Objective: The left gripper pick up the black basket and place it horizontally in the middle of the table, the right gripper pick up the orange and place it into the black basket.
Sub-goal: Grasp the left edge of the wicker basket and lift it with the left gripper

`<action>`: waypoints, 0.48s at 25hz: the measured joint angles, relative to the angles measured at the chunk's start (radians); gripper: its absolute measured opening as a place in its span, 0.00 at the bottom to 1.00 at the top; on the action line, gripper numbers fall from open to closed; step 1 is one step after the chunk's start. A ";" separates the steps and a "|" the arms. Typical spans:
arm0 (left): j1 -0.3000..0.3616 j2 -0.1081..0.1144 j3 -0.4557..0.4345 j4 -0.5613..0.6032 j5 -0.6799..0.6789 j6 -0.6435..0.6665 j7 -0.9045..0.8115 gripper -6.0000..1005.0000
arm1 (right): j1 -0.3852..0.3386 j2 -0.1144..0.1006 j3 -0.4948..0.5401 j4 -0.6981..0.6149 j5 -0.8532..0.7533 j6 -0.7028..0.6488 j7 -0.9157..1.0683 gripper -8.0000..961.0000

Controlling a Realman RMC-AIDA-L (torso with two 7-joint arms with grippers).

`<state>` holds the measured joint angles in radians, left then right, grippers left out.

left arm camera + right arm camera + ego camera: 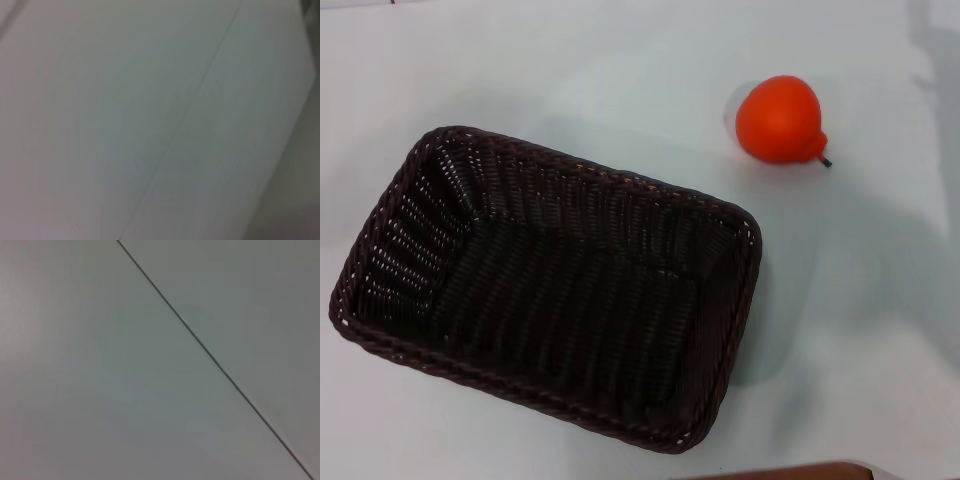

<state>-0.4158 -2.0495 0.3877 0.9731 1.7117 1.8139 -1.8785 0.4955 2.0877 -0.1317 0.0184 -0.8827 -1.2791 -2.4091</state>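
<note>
The black basket [550, 285] lies on the white table [880, 320] at the left and middle of the head view, open side up, its long side slanting down toward the right. It is empty. The orange [779, 119] pear lies on the table at the far right, apart from the basket, its dark stem tip pointing right. Neither gripper shows in any view. Both wrist views show plain white surface with a thin seam line.
A brown edge [790, 472] shows at the bottom of the head view. A faint shadow falls on the table at the far right corner [935, 60].
</note>
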 joint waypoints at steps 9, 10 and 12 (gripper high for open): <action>-0.050 0.001 0.155 0.363 0.414 -0.004 -0.334 0.68 | -0.001 0.000 0.000 0.000 0.001 0.007 0.010 0.72; -0.055 0.000 0.181 0.390 0.454 -0.003 -0.364 0.70 | -0.001 0.000 0.000 0.000 0.001 0.010 0.011 0.72; -0.065 -0.003 0.236 0.429 0.521 -0.001 -0.413 0.70 | -0.002 0.000 0.000 0.000 0.001 0.014 0.011 0.72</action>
<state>-0.4811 -2.0526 0.6233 1.4025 2.2330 1.8133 -2.2916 0.4936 2.0877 -0.1312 0.0184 -0.8819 -1.2650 -2.3983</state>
